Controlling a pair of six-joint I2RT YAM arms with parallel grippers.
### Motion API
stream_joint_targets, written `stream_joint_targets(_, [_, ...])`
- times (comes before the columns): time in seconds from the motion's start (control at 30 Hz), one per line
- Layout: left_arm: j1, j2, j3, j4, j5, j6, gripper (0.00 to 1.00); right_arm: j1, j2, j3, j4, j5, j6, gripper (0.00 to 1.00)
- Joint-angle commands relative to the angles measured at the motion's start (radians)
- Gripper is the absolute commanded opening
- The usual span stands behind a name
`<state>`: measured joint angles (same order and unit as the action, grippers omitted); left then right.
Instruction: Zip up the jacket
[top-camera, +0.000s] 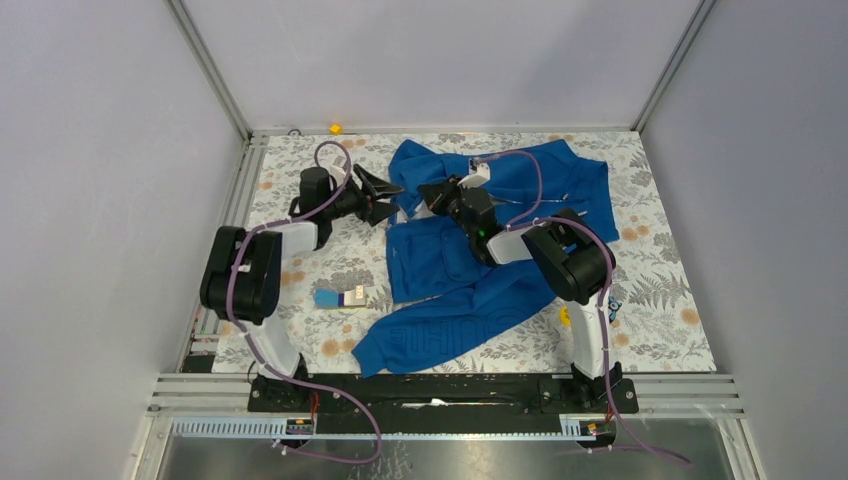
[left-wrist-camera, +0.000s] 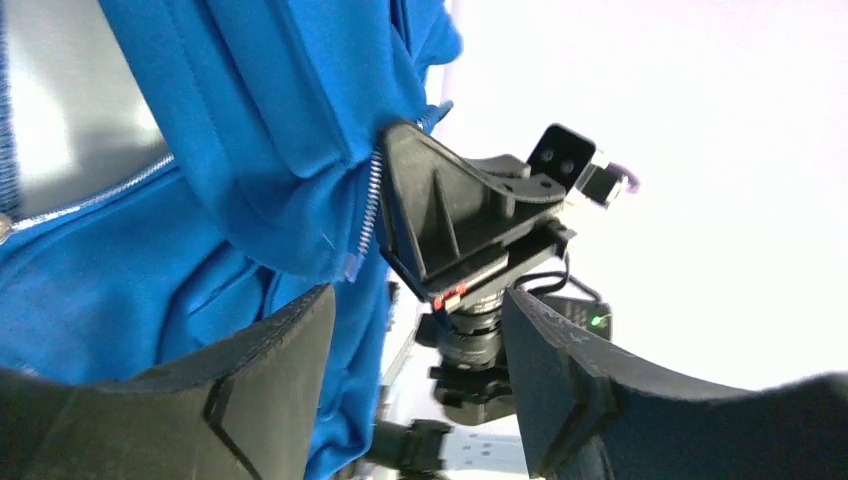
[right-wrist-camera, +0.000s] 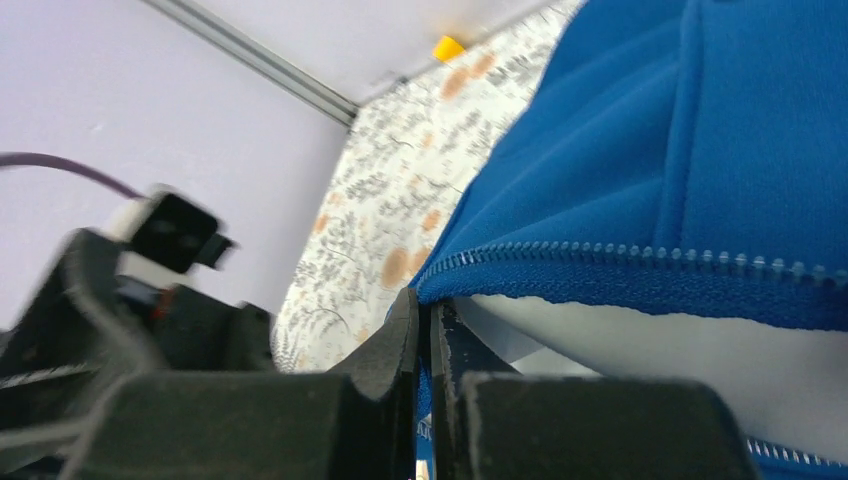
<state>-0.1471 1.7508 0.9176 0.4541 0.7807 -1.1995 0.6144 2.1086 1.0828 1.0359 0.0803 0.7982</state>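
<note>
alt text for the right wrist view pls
The right gripper is shut on the zipper edge of the blue jacket, which fills the right of the frame, its pale zipper teeth running across. Behind are the floral table cover and a small yellow object at its far edge.

Lab robot cell: alu frame (top-camera: 211, 70), plain walls (top-camera: 100, 150).
</note>
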Motion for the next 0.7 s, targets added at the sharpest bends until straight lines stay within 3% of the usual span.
stream_joint_targets(0.0, [-0.003,0.099,-0.089,0.519,0.056,-0.548,0.69,0.009,-0.050,-0.034,0.357,-0.077,-0.081,0.00])
stream_joint_targets(0.07, [-0.007,0.125,-0.131,0.630,0.026,-0.668,0.74,0.009,-0.040,-0.035,0.395,-0.077,-0.092,0.00])
stream_joint_targets(0.13, [-0.013,0.123,-0.140,0.599,-0.005,-0.676,0.75,0.008,-0.026,-0.033,0.419,-0.077,-0.083,0.00])
stream_joint_targets(0.3, [-0.013,0.059,-0.072,0.217,-0.121,-0.358,0.77,0.008,-0.020,-0.029,0.434,-0.111,-0.072,0.00])
stream_joint_targets(0.37, [-0.012,0.106,-0.003,0.220,-0.090,-0.283,0.77,0.007,-0.024,-0.033,0.435,-0.111,-0.068,0.00])
stream_joint_targets(0.47, [-0.014,0.179,0.061,0.296,-0.023,-0.305,0.71,0.007,-0.024,-0.037,0.446,-0.112,-0.056,0.00])
stream_joint_targets(0.67, [-0.014,0.233,0.106,0.297,0.016,-0.262,0.44,0.008,-0.021,-0.046,0.463,-0.115,-0.038,0.00])
